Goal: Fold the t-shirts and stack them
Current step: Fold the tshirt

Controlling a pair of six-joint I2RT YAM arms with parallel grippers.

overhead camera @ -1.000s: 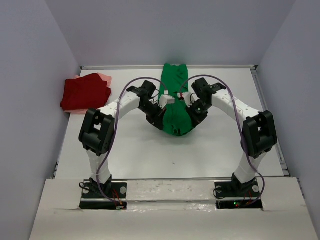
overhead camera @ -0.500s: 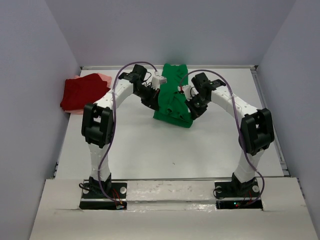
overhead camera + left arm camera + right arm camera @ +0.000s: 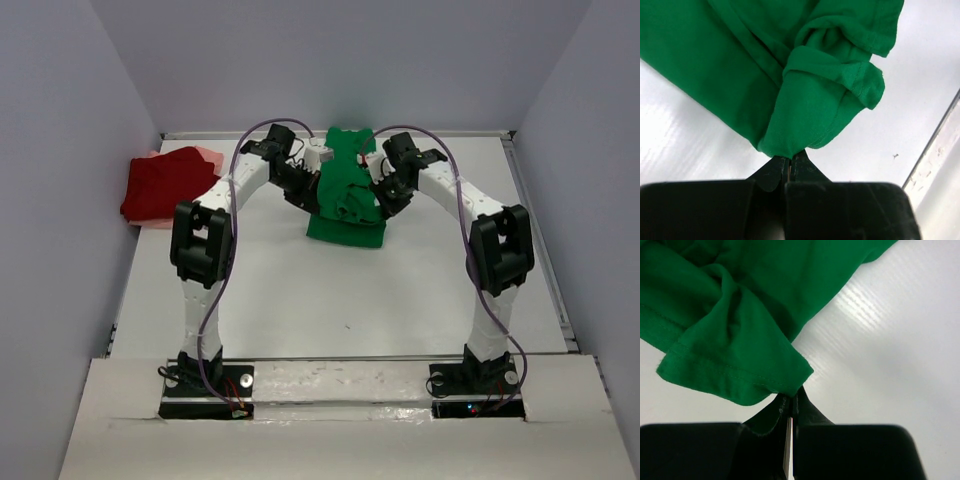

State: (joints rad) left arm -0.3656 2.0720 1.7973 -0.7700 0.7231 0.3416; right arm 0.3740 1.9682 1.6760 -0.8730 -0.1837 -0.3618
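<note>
The bright green t-shirt lies at the table's far middle, its near part lifted and bunched. My left gripper is shut on its left hem fold. My right gripper is shut on its right hem corner. The cloth hangs in folds ahead of both sets of jaws. The dark red t-shirt lies folded at the far left on top of the pale pink t-shirt, of which only an edge shows.
A raised rim runs along the table's back edge and a side rim along the right. White walls close in on three sides. The arm bases stand at the near edge.
Both grippers have carried the shirt's near end away from me toward the back. The long flat shirt is now shorter and bunched over itself.
</note>
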